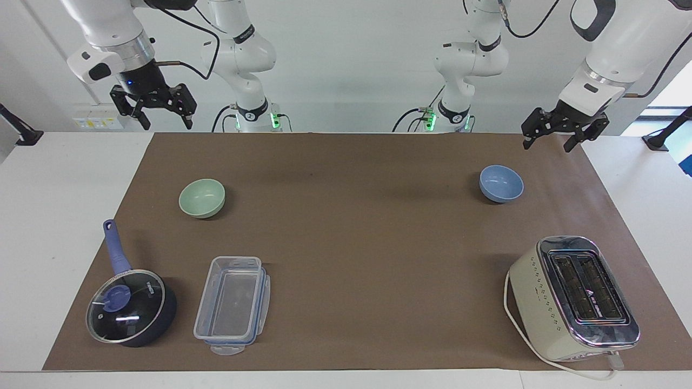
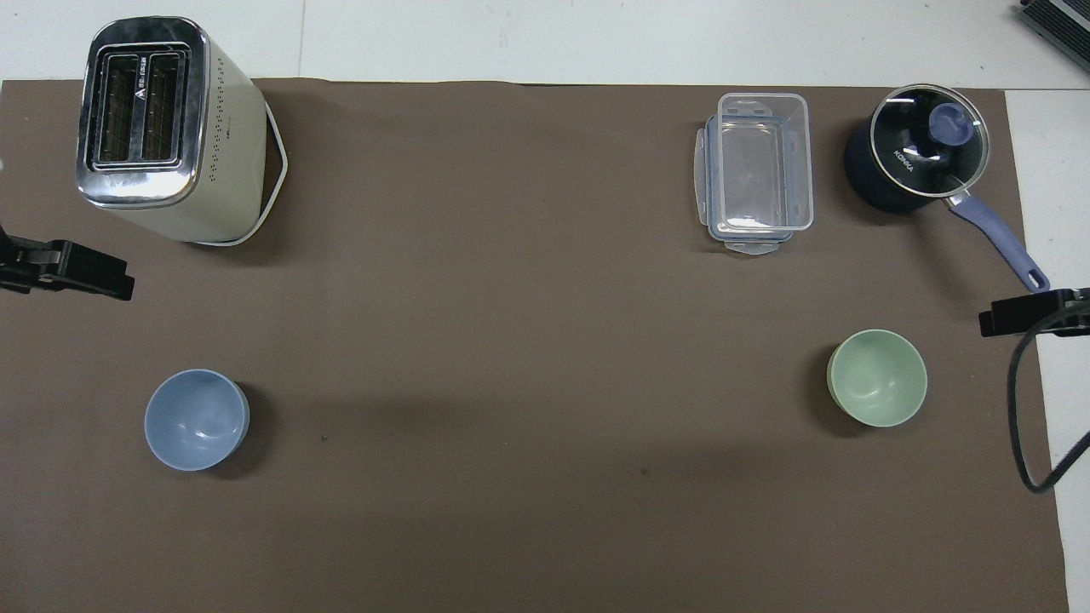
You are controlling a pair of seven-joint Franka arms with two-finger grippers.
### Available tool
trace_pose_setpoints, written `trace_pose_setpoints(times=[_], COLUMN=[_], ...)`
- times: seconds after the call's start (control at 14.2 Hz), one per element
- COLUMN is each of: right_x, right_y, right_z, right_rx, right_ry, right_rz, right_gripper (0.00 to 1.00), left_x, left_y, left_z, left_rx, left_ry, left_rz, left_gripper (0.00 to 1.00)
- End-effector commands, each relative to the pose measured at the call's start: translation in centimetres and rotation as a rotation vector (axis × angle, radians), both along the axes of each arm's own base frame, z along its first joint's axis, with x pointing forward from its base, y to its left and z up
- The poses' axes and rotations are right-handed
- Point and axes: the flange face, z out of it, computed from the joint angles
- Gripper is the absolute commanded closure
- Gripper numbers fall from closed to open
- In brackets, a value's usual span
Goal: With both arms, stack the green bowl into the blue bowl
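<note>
right gripper, open and empty, held still high up, off to the right of green bowl; left gripper open, waiting.

Both arms up in the air, nothing held. Right pincer hanging high off its own end of the desk, fingers spread wide and pointing down. Left pincer raised over the desk corner at the left arm's end, wrist pointing straight down, fingers splayed apart too. Only the dark fingertips poking into the overhead view at each side.
</note>
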Motion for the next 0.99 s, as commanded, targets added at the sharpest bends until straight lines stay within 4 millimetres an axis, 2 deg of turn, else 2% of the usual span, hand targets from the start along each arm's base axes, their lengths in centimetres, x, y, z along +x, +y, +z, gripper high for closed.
trace_pose_setpoints(times=[0.0,0.92], right_x=[0.21,0.21], right_y=[-0.1,-0.1], right_z=[0.18,0.18], right_rx=[0.014,0.014], right_ry=[-0.004,-0.004], right_rz=[0.01,0.01], right_gripper=[0.0,0.0], left_x=[-0.54,-0.59], left_y=[0.43,0.52], left_z=[0.25,0.1], left_rx=[0.012,0.011], left_ry=[0.006,0.006], left_rz=[-0.004,-0.011], left_gripper=[0.0,0.0])
